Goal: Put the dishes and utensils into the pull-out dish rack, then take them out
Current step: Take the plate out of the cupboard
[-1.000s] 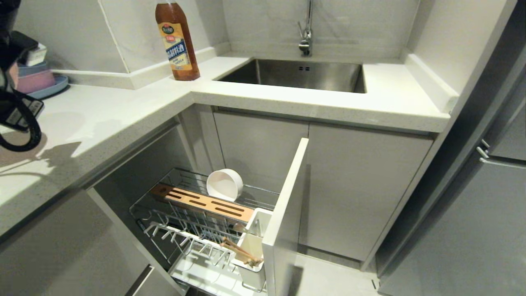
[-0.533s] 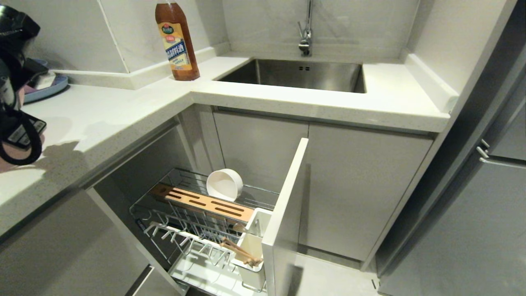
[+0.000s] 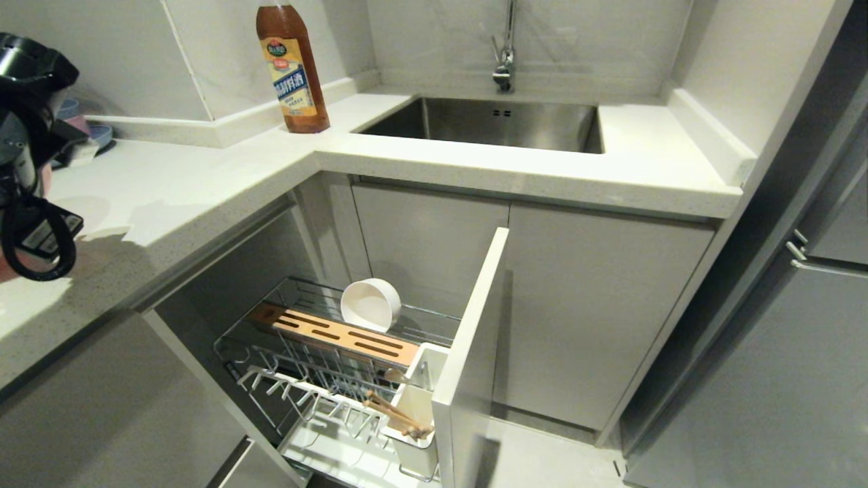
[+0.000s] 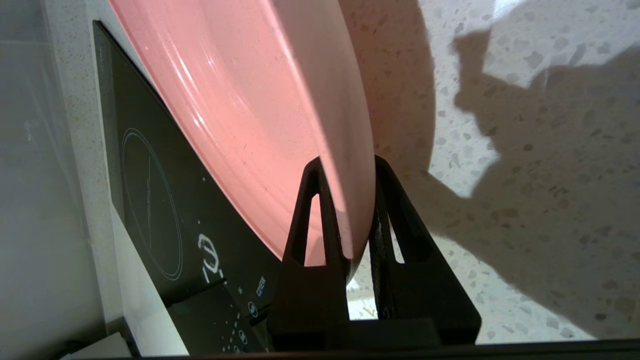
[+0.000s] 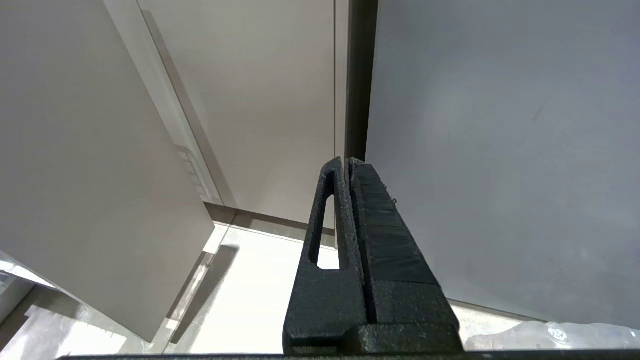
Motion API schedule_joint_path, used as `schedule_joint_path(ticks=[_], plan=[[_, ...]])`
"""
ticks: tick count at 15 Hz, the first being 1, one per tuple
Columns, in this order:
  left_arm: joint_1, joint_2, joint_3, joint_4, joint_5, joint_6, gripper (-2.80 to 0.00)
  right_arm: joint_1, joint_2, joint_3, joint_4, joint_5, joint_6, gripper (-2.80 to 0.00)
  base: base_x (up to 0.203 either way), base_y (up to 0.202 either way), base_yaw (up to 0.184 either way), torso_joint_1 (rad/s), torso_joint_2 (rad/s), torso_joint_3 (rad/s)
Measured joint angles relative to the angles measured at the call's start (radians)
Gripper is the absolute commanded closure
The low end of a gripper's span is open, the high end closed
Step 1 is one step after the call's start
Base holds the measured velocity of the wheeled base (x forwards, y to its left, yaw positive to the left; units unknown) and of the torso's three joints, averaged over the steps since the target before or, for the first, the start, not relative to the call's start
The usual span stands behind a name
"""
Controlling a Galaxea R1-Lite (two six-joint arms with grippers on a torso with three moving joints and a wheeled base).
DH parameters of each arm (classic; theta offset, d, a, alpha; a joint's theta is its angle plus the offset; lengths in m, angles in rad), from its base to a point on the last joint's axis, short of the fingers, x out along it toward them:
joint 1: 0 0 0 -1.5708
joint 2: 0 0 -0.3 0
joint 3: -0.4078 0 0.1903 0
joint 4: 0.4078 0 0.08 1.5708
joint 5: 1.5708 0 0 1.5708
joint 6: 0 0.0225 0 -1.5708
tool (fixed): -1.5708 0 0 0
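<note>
Left hand [image 4: 347, 210] clamped on pink plate [image 4: 260, 110] rim, edge-on above surface [image 4: 525, 150]; rack [image 3: 325, 379] lower right; right hand [image 5: 347, 200] closed, empty.

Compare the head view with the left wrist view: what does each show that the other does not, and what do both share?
Only the head view shows the chrome wire pull-out dish rack, the cream-white bowl on its side in it, the light wooden chopsticks in the white utensil cup, the steel sink and the brown sauce bottle.

Only the left wrist view shows the left end effector shut on the rim of the large flat pink plate, beside a black glass cooktop.

Both show the speckled white countertop.
</note>
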Motion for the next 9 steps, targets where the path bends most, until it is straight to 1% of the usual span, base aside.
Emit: schedule_joint_path(ticks=[4,5,9], plan=[[0.001,0.005,0.002,0.002,-0.012,-0.001,0.0,0.0,0.0,0.0,0.0,0.0,0.0,0.0,0.0,0.0,0.0,0.0,0.0,0.0],[0.0,0.005,0.001,0.002,-0.016,-0.002,-2.8,0.0,0.0,0.0,0.0,0.0,0.0,0.0,0.0,0.0,0.0,0.0,0.0,0.0],[0.0,0.001,-0.003,-0.009,-0.015,-0.003,-2.8,0.0,0.0,0.0,0.0,0.0,0.0,0.0,0.0,0.0,0.0,0.0,0.0,0.0]])
